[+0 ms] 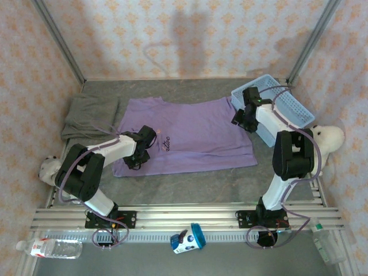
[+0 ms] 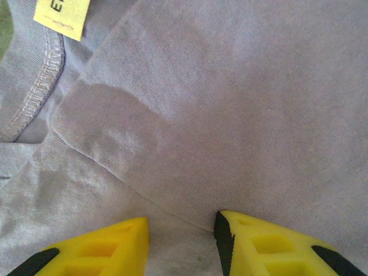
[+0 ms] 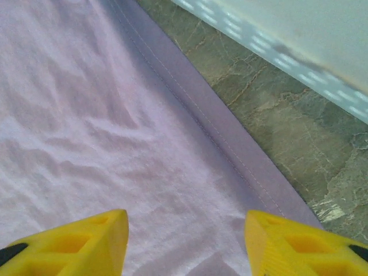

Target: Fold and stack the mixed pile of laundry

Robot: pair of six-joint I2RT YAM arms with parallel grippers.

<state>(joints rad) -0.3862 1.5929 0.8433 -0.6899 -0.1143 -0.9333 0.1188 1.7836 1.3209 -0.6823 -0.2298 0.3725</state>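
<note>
As the top external view is laid out, where does the laundry lie? (Reader)

The lavender T-shirt (image 1: 195, 129) is spread flat on the grey worktop (image 1: 190, 187), dark chest print upward. The grey-olive garment (image 1: 89, 118) lies folded just beside the shirt's far-left corner. The left claw (image 1: 134, 162) is over the shirt's near-left part, beside the print. The right claw (image 1: 238, 119) is at the shirt's right edge, just beside the light blue basket (image 1: 284, 106). One white plush toy (image 1: 329, 138) sits at the right rim.

And the left wrist view? (Reader)

Both yellow fingers (image 2: 98, 250) stand apart, with shirt cloth (image 2: 230, 115) showing in the gap. Nothing is clamped. A crease runs diagonally down to the right-hand finger. The stitched collar seam (image 2: 40, 86) and a yellow label (image 2: 60, 17) occupy the upper left. Whether the tips press the cloth cannot be told.

And the right wrist view? (Reader)

The fingers (image 3: 75, 244) are spread wide over wrinkled shirt cloth (image 3: 115, 115) and grip nothing. The stitched hem (image 3: 201, 121) crosses diagonally. Beyond it lies bare worktop (image 3: 276, 115), then the basket wall (image 3: 299, 46) at the upper right.
</note>
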